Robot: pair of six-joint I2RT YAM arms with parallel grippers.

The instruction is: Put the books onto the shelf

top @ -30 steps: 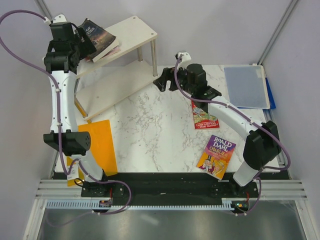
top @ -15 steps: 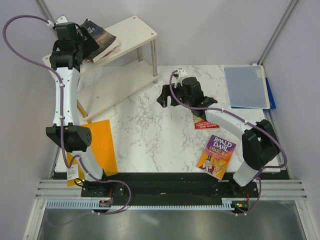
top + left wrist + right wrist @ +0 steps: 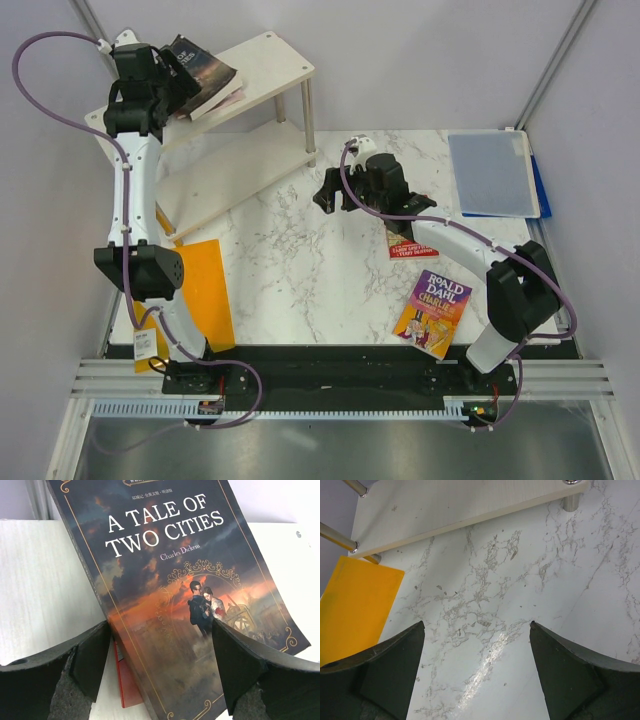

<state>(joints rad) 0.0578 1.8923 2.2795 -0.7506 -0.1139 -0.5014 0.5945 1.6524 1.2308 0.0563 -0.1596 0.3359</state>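
Our worry is the retreat. The left end effector (image 3: 159, 630) has its fingers spread wide and grips nothing, yet "A Tale of Two Cities" (image 3: 170, 575) lies right between them, and the right finger seems to overlap its cover. A dragging pull-back could slide it off the red book (image 3: 125, 682) beneath, even off the shelf (image 3: 35, 580). It lies cover up on the top board, its long axis running away from the fingers, title end farthest, skewed slightly left. The right end effector (image 3: 477, 630) hangs wide open and empty over bare desk (image 3: 520, 570).
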